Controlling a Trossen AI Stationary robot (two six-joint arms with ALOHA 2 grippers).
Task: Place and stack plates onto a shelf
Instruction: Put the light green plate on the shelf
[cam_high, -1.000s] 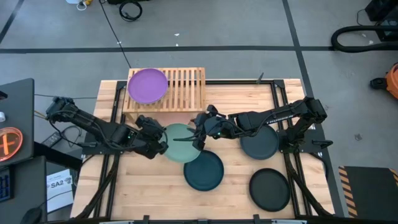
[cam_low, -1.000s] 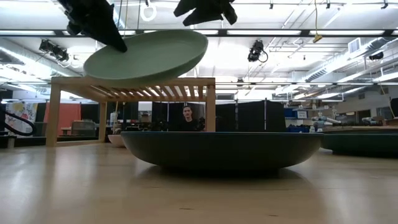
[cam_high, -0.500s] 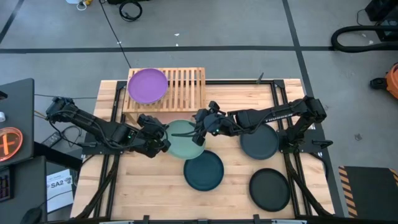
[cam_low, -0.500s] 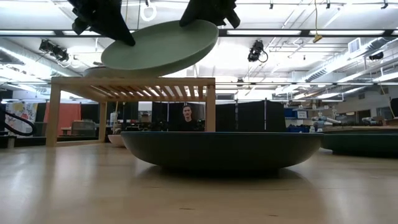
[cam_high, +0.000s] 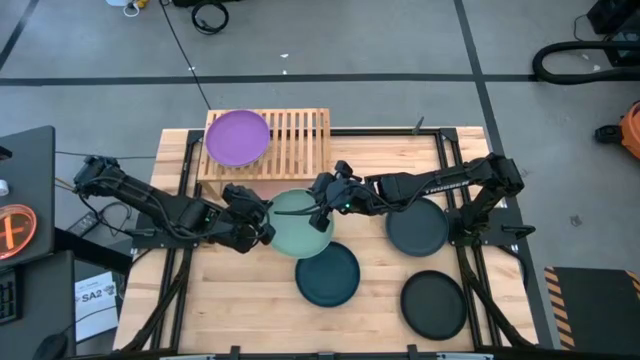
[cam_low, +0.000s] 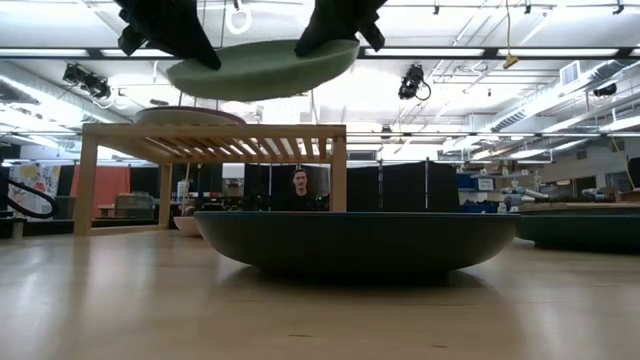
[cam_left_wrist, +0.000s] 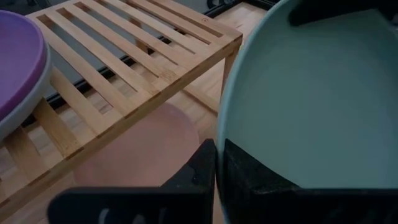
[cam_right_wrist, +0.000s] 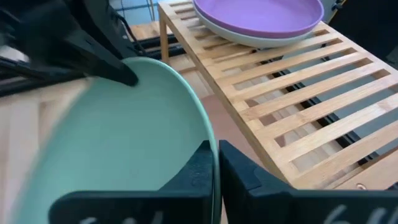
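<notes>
High view: a mint green plate (cam_high: 300, 224) is held above the middle of the wooden table (cam_high: 250, 305) by both grippers. The left gripper (cam_high: 262, 225) is clamped on the rim at the plate's 9 o'clock edge, and the right gripper (cam_high: 322, 207) is clenched on the rim at about 2 o'clock. The light-wood shelf (cam_high: 300, 140) is seen at 12 o'clock from the held plate, and a purple plate (cam_high: 238, 136) is stacked on a pale plate at the shelf's 9 o'clock end; the slats at its 3 o'clock end are left bare. A dark teal plate (cam_high: 328, 274) is laid on the table at 5 o'clock from the held plate, partly covered by it in this view. A second dark plate (cam_high: 417, 231) is found at 3 o'clock under the right arm, and a black plate (cam_high: 434, 304) near the table's 4 o'clock corner.

From the low view, the mint green plate (cam_low: 262, 68) is shown nearly level, raised above the height of the shelf top (cam_low: 215, 132). In the left wrist view, a pink plate (cam_left_wrist: 140, 149) is seen on the table beneath the shelf. A person (cam_low: 301, 190) is visible in the room beyond the table.
</notes>
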